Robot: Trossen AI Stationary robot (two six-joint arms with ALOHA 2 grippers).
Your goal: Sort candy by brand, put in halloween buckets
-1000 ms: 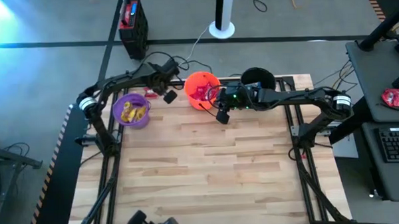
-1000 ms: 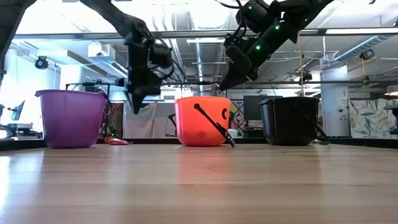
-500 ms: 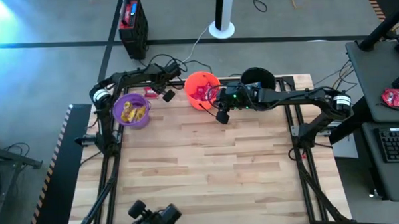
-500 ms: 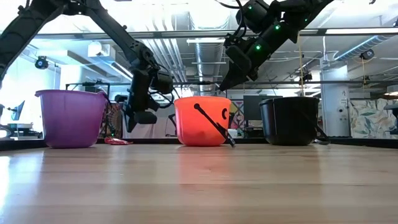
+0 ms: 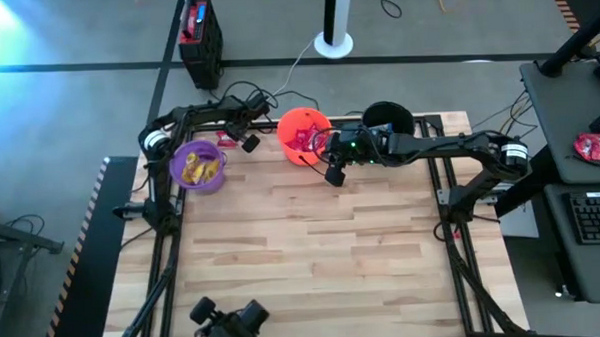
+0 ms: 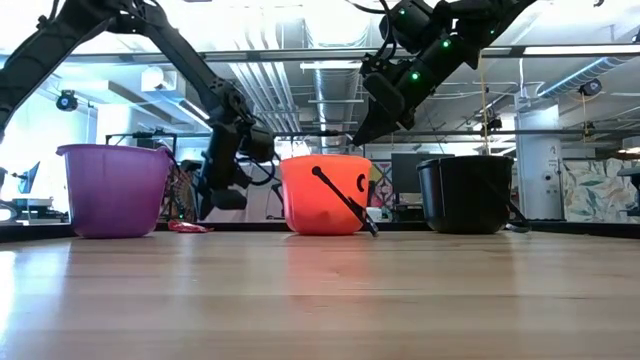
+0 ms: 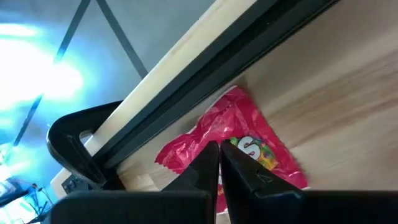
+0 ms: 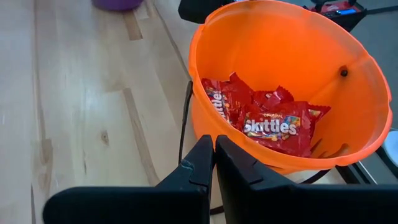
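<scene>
1. Right gripper [image 5: 332,175] closed, empty, held above the table [image 5: 313,248] just in front of the orange bucket [image 5: 304,134].
2. Orange bucket holds red candy [image 8: 273,121]; purple bucket [image 5: 198,166] holds yellow candy [image 5: 196,170].
3. Black bucket [image 5: 386,115] stands at the far edge.
4. Left gripper [image 5: 249,142] closed, empty, low at the far edge over one red packet [image 7: 239,140].

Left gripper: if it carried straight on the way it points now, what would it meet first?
Most likely the red Skittles packet lying on the table by the rear edge. The shut left gripper aims right at it; whether they already touch is unclear.
</scene>
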